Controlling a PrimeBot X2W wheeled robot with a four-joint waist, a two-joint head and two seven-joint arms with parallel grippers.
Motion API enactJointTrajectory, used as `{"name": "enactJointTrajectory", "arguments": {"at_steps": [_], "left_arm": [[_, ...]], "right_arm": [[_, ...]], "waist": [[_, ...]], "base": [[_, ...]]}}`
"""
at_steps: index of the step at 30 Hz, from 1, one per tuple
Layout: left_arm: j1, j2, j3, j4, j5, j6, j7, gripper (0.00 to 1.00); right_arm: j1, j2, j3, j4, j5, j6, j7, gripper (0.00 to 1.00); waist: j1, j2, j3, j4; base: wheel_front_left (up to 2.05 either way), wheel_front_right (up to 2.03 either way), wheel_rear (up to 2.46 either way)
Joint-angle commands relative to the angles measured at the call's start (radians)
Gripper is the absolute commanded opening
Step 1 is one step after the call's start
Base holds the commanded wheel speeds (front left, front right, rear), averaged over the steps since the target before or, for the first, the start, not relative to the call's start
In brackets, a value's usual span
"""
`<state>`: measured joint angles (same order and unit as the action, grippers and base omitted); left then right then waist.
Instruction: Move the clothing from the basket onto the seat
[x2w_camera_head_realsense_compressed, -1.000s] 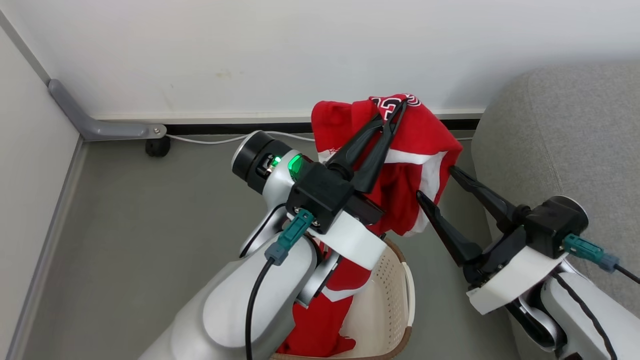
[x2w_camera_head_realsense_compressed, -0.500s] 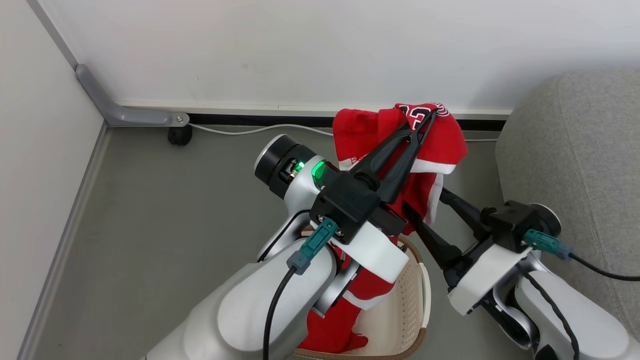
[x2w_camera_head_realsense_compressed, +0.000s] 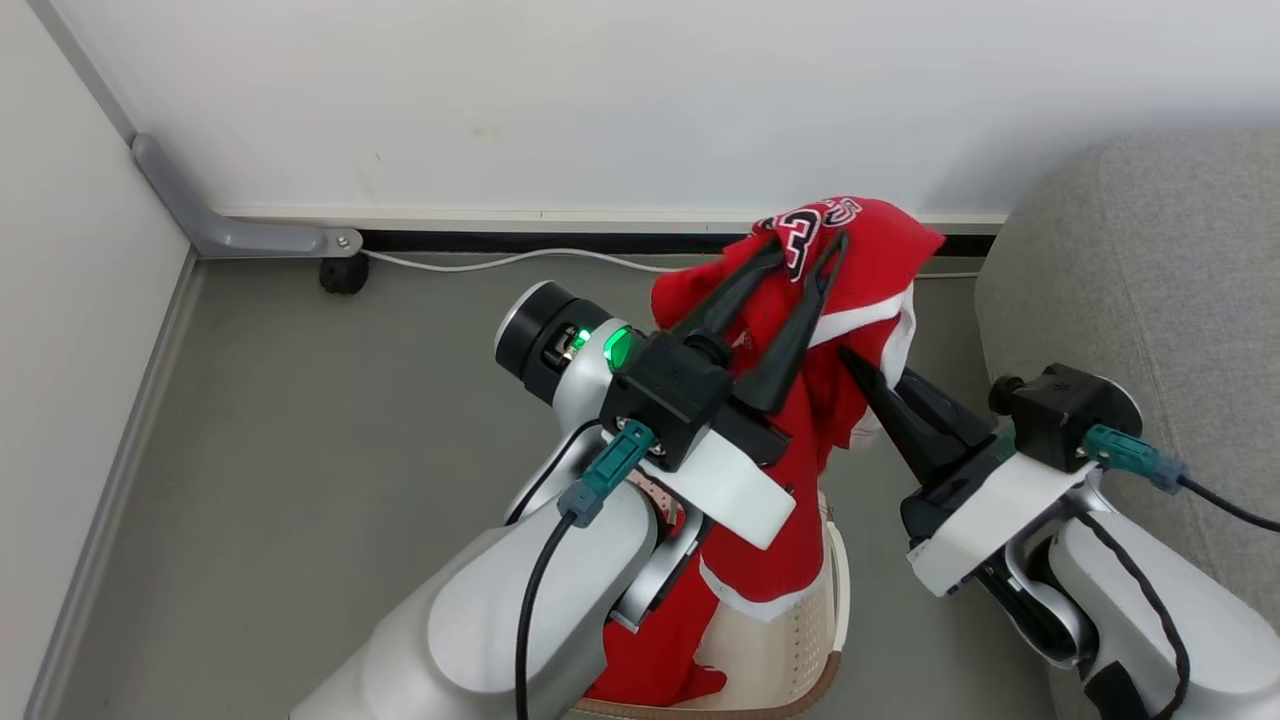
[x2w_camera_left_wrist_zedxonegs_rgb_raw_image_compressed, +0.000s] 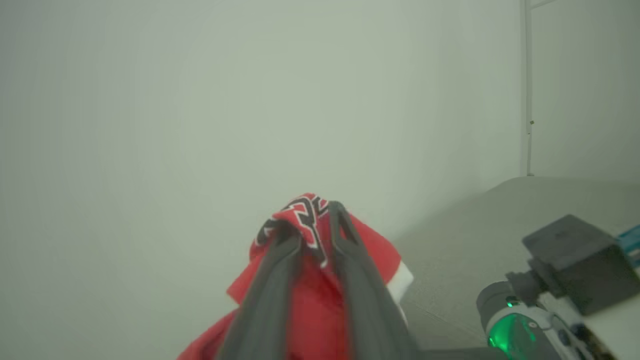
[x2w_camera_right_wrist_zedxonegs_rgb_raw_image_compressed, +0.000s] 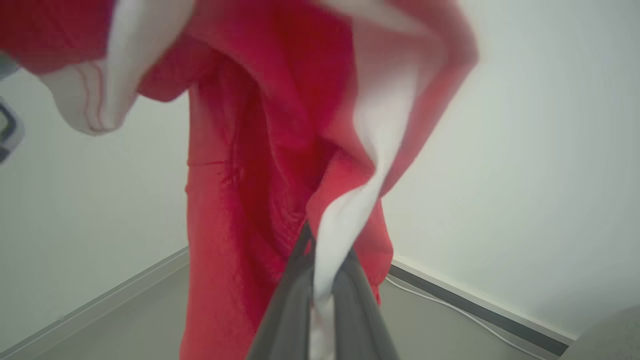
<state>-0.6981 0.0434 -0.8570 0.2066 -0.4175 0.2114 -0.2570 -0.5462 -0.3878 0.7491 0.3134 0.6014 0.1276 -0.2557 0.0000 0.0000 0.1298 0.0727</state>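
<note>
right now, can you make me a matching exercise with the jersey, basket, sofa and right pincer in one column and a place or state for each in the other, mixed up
Things:
1. jersey
2. basket
3. sofa
4. right pincer

Place or state:
a. grey, on the robot's right side
b. on the floor under the arms, with red cloth inside
c. shut on a strip of white trim
d. held up in the air, hanging down towards the basket

Pairs: 1-d, 2-b, 3-a, 4-c
</note>
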Motion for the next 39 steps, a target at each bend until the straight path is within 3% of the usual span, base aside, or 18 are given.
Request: {"name": "enactJointTrajectory", "arguments": {"at_steps": [1, 25, 39], "left_arm": [[-0.007, 0.007, 0.037, -0.012, -0.005, -0.007, -0.005, 1.0], [0.11, 0.007, 0.069, 0.182, -0.09, -0.19, -0.005, 1.0], [0.121, 0.007, 0.091, 0.275, -0.111, -0.266, -0.005, 1.0]], "right_arm": [[0.016, -0.007, -0.009, -0.031, 0.009, 0.003, -0.006, 0.0], [0.085, -0.069, -0.268, -0.17, 0.012, 0.003, -0.006, 0.0], [0.064, -0.063, -0.321, -0.178, 0.026, 0.003, -0.006, 0.0]], "waist": [[0.0, 0.0, 0.0, -0.005], [0.0, 0.0, 0.02, -0.151], [0.0, 0.0, -0.002, -0.355]], "base": [[0.0, 0.0, 0.0], [0.0, 0.0, 0.0], [0.0, 0.0, 0.0]]}}
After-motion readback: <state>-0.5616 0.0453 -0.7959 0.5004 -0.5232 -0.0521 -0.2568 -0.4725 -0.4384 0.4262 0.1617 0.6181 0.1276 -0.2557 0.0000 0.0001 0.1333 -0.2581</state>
